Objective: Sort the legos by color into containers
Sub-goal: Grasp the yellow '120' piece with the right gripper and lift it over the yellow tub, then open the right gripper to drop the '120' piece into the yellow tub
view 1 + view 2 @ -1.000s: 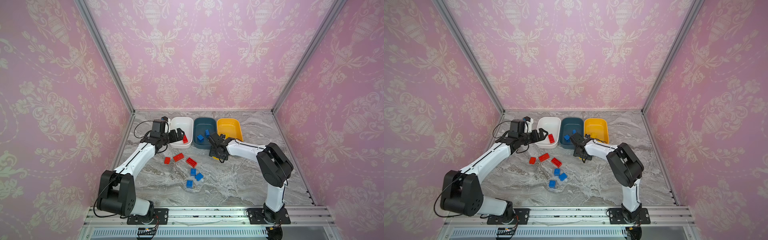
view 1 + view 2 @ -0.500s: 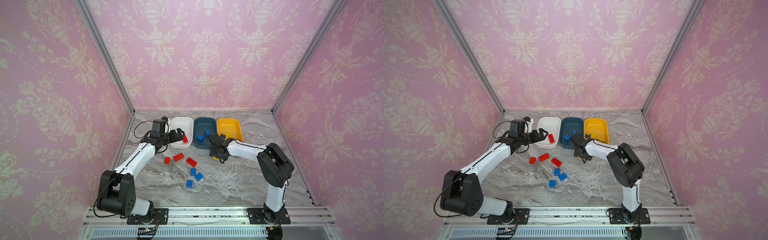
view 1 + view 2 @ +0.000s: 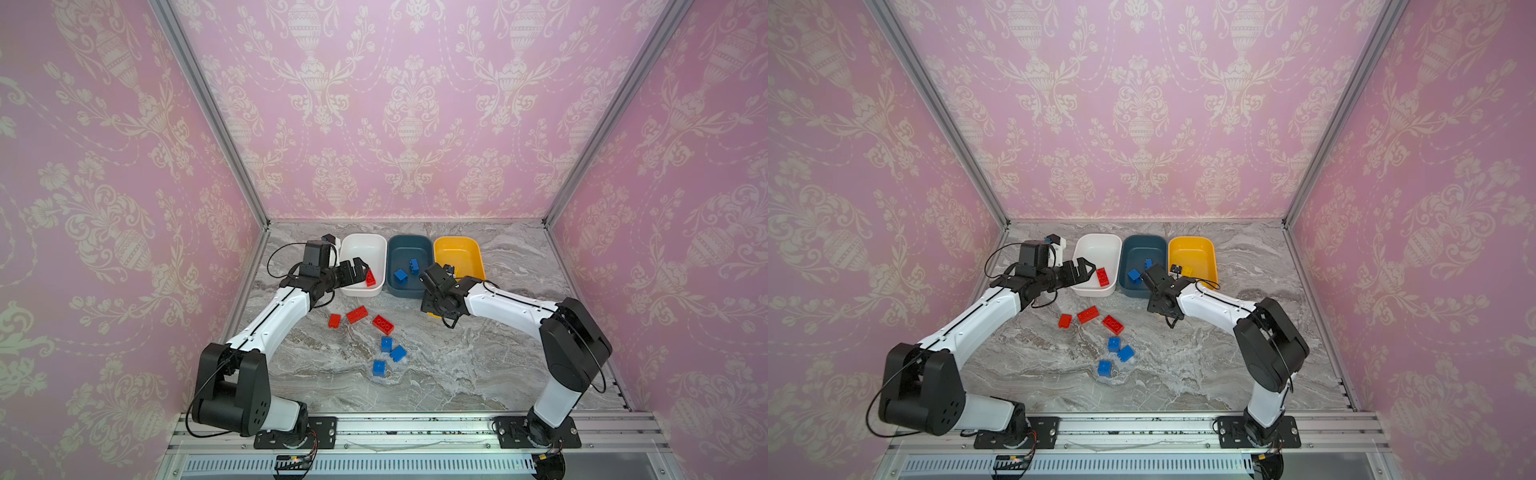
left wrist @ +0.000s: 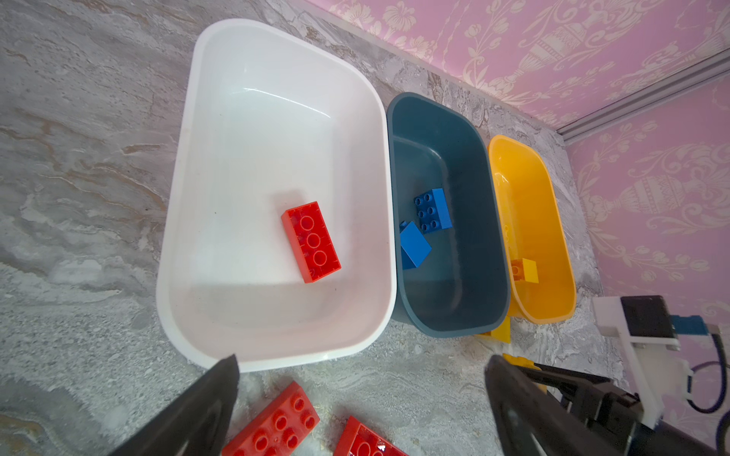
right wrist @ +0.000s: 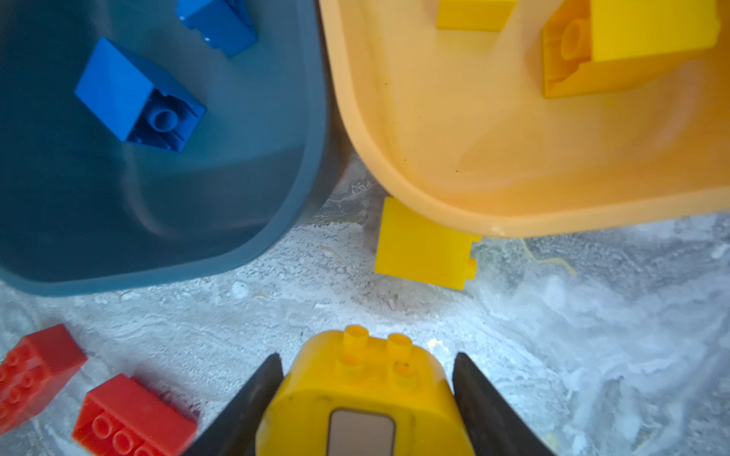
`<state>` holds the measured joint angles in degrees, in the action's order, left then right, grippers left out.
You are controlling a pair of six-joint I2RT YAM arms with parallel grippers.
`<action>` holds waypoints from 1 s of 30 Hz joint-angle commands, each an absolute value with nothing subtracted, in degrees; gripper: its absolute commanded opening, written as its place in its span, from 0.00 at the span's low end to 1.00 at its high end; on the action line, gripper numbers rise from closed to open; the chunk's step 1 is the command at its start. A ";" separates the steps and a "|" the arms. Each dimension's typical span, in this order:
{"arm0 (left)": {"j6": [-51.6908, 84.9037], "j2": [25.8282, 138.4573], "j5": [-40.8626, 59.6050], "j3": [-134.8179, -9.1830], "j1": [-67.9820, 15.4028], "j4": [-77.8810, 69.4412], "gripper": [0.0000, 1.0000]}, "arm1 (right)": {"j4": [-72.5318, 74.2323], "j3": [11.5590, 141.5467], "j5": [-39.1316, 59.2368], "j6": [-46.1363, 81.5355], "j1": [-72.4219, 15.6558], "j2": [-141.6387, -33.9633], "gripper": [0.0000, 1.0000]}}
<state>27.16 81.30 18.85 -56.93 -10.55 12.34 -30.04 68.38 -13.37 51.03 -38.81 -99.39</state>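
Where the grey marbled tabletop (image 3: 478,365) meets the back wall, three rounded-rectangular plastic tubs stand side by side: white tub (image 3: 362,249), dark teal tub (image 3: 409,249), yellow-orange tub (image 3: 457,251).

Contents:
- White tub: one long red brick (image 4: 311,241), underside up, near the teal-side wall.
- Dark teal tub: one studded blue brick (image 4: 432,211) and one tilted blue brick (image 4: 414,244), close together.
- Yellow-orange tub: yellow bricks (image 5: 628,47), at least two in the right wrist view.

Loose on the tabletop:
- Three loose red bricks (image 3: 357,314) in a rough line in front of the white tub.
- Three loose blue bricks (image 3: 386,344) clustered nearer the front rail.
- One square yellow brick (image 5: 424,246) touching the yellow-orange tub's outer near wall.

Grippers:
- Left gripper (image 4: 361,361): jaws spread wide with nothing between them, at the white tub's near rim.
- Right gripper (image 5: 366,357): jaws drawn in against both flanks of a rounded yellow piece (image 5: 363,395) with two studs and a grey sticker, in front of the gap between the teal and yellow-orange tubs. Whether the piece rests on the tabletop cannot be told.
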 commanded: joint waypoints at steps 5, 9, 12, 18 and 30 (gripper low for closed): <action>28.48 78.67 19.34 -54.76 -10.01 11.86 0.99 | -36.66 68.26 -16.53 48.91 -39.38 -92.32 0.65; 28.52 77.54 19.09 -53.82 -9.97 12.00 0.99 | -38.23 70.67 -17.06 46.52 -38.29 -90.90 0.65; 28.61 76.33 18.74 -52.68 -9.93 12.22 0.99 | -37.88 72.12 -16.70 44.38 -36.37 -91.15 0.65; 28.85 73.89 18.28 -49.89 -9.76 12.13 0.99 | -35.37 75.50 -16.06 39.14 -30.58 -93.36 0.65; 30.32 69.46 17.67 -45.64 -9.64 11.81 0.99 | -29.96 86.71 -15.98 31.37 -20.39 -107.84 0.65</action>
